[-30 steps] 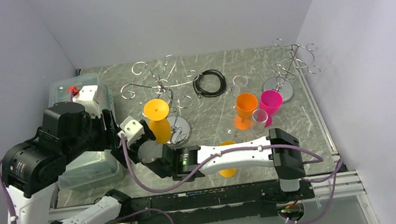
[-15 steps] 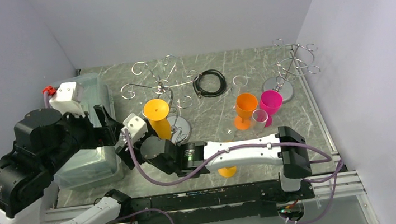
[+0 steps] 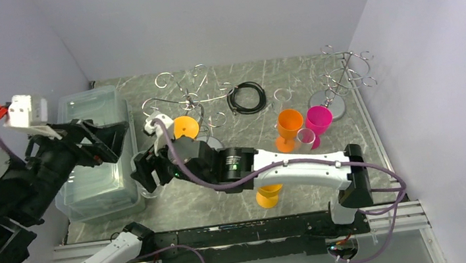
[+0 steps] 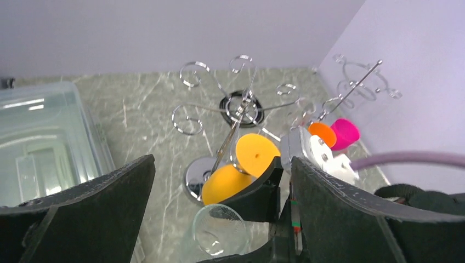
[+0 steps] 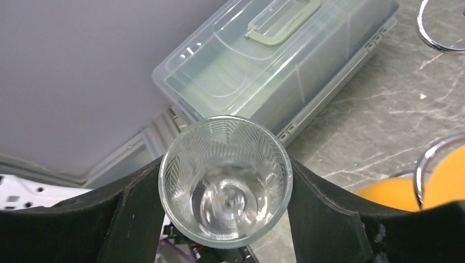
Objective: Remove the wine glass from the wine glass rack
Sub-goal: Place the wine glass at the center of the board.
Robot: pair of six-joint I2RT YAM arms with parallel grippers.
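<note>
On the far left, the left gripper (image 3: 115, 139) is up in the air over the see-through plastic box (image 3: 88, 105). Its fingers (image 4: 88, 208) are spread wide apart and have nothing in them.

Just to the right of the box, the right gripper (image 3: 149, 175) holds the clear wine glass (image 5: 225, 181). One black finger presses on each side of the bowl. The glass is off the wine glass rack (image 3: 190, 100), between the box and the rack's shiny round foot. Its open mouth points back toward the right wrist.

Next comes the rack, standing on the gray marble table (image 3: 243, 130) with its curly wire arms sticking out. A yellow glass (image 4: 225, 183) leans tilted right beside the rack's stem, over the shiny foot. I cannot tell if it hangs from a wire arm.

Behind the rack, a bit to the right, a black cable (image 3: 246, 97) lies in a coil. Closer to me, another yellow glass (image 3: 269, 195) peeks out from under the right arm.

Farther right, an orange glass (image 3: 289, 125) and a pink glass (image 3: 318, 120) stand close together. A smaller wire rack (image 3: 343, 72) stands behind them in the far right corner.
</note>
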